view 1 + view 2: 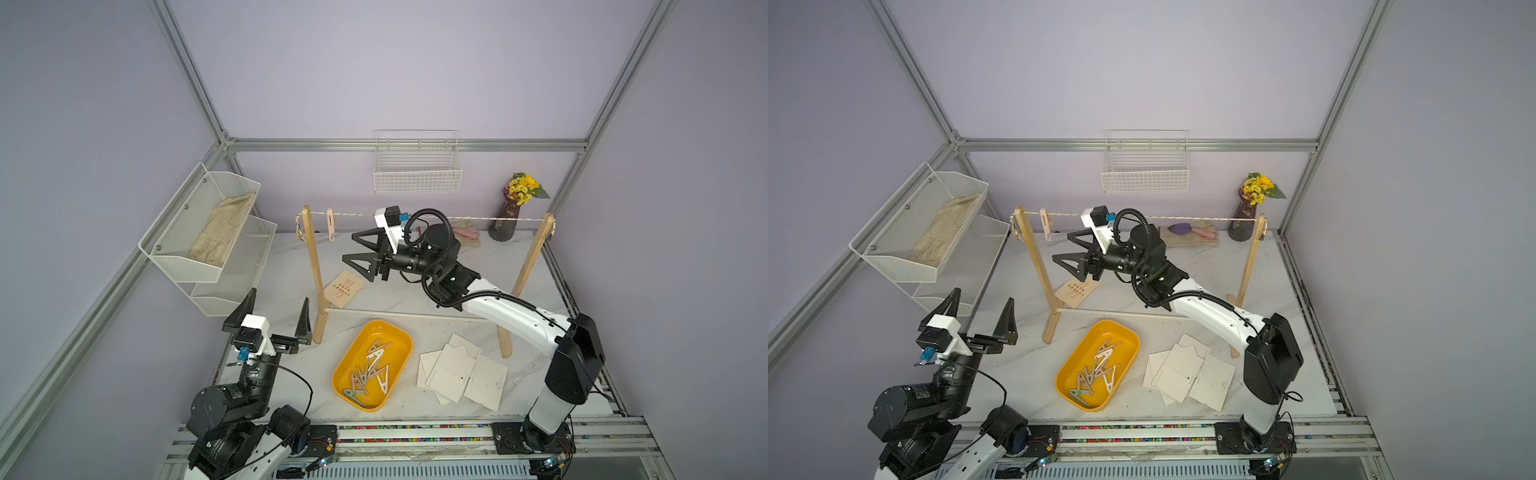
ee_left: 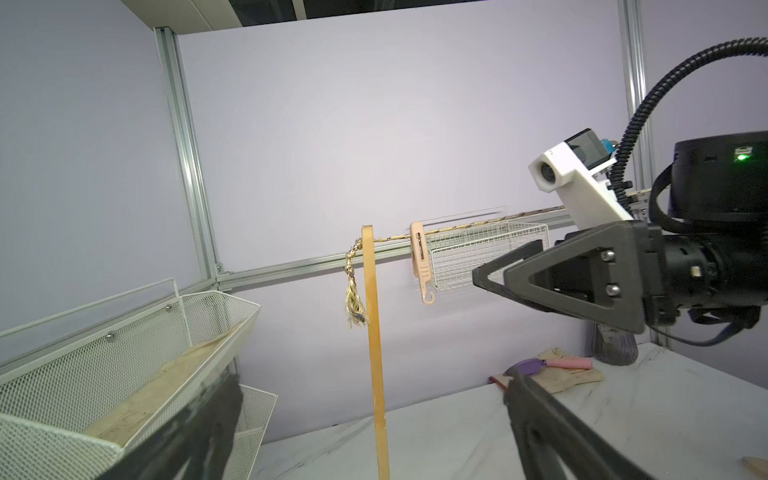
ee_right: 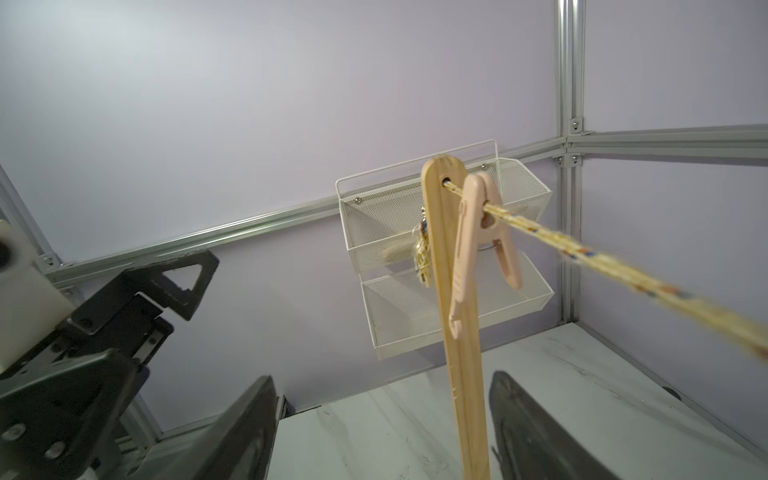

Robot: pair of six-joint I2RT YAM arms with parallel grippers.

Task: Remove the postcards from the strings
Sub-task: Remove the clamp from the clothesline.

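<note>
The string (image 1: 490, 218) runs between two wooden posts (image 1: 316, 274) and carries only a pink clothespin (image 1: 330, 224) near its left end; no postcard hangs on it. Several cream postcards (image 1: 461, 370) lie overlapped on the table at the front right. A tan postcard (image 1: 344, 288) lies flat just right of the left post. My right gripper (image 1: 349, 248) hovers open and empty just right of the clothespin (image 3: 469, 249), below the string (image 3: 582, 253). Left of the rack, my left gripper (image 1: 279, 296) is open and empty, facing the left post (image 2: 374, 332).
A yellow tray (image 1: 409, 345) at the front holds several clothespins (image 1: 374, 365). A white mesh shelf (image 1: 199, 232) hangs on the left wall, a wire basket (image 1: 417, 174) on the back wall. A flower vase (image 1: 509, 220) and a trowel (image 1: 1179, 228) sit at the back.
</note>
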